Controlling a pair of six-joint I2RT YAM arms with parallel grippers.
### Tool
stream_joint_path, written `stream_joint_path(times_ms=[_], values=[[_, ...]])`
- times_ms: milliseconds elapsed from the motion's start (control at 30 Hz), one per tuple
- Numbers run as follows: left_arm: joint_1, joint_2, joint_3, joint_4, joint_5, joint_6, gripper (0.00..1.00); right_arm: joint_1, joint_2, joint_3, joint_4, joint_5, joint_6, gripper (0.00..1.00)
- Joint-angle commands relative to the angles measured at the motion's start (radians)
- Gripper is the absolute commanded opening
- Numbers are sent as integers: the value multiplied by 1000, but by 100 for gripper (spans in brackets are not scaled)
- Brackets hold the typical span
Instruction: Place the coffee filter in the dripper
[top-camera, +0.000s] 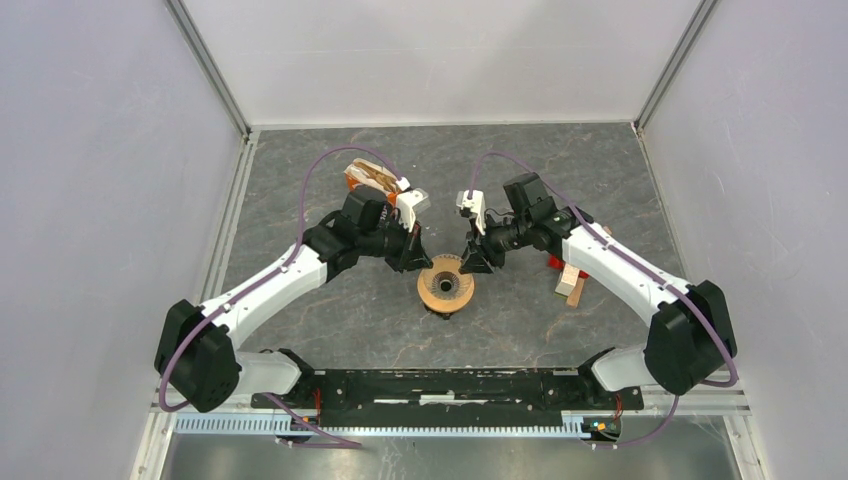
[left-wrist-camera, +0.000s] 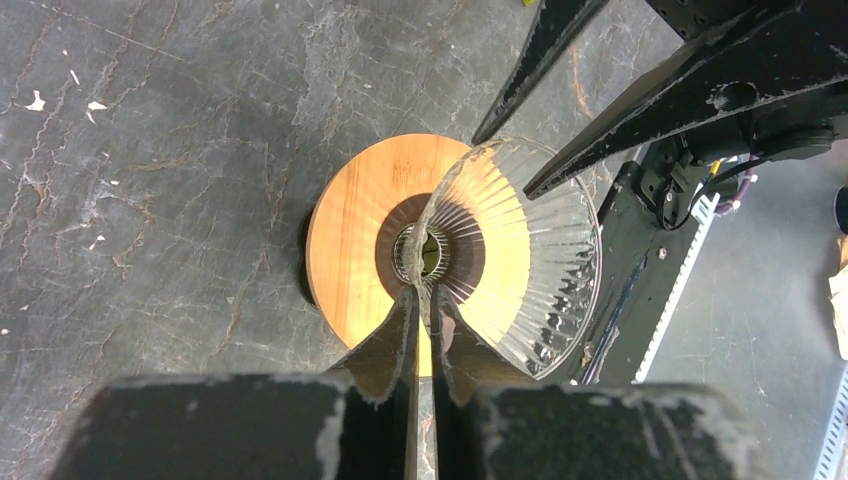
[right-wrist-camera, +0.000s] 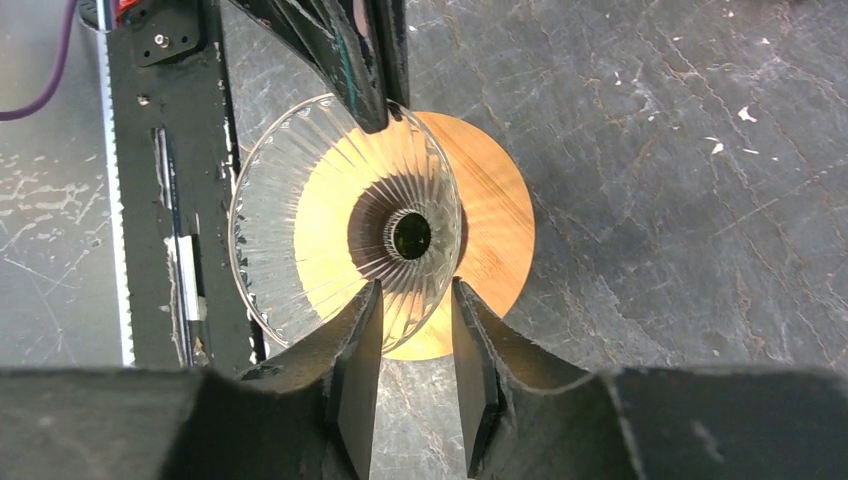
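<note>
The dripper (top-camera: 445, 287) is a clear ribbed glass cone in a round tan wooden ring, standing at the table's middle. In the left wrist view my left gripper (left-wrist-camera: 425, 292) is shut on the near rim of the glass cone (left-wrist-camera: 540, 250). In the right wrist view my right gripper (right-wrist-camera: 415, 285) is open, its two fingers straddling the rim of the cone (right-wrist-camera: 300, 220) without pinching it. In the top view the left gripper (top-camera: 418, 262) and right gripper (top-camera: 470, 265) meet over the dripper from either side. A tan and orange bundle (top-camera: 368, 178), perhaps the filters, lies behind the left arm.
A dark edge shows under the wooden ring (left-wrist-camera: 304, 270). Red and wooden blocks (top-camera: 570, 282) lie under the right forearm. The black base rail (right-wrist-camera: 160, 200) runs along the table's near edge. Grey walls close the sides and back.
</note>
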Motion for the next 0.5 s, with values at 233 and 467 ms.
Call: stream_joint_path(times_ms=[233, 467], values=[[2, 2, -57, 26, 2, 16, 2, -2, 17, -14, 60, 17, 32, 20], [2, 10, -61, 29, -37, 19, 2, 11, 30, -35, 98, 70, 64, 5]])
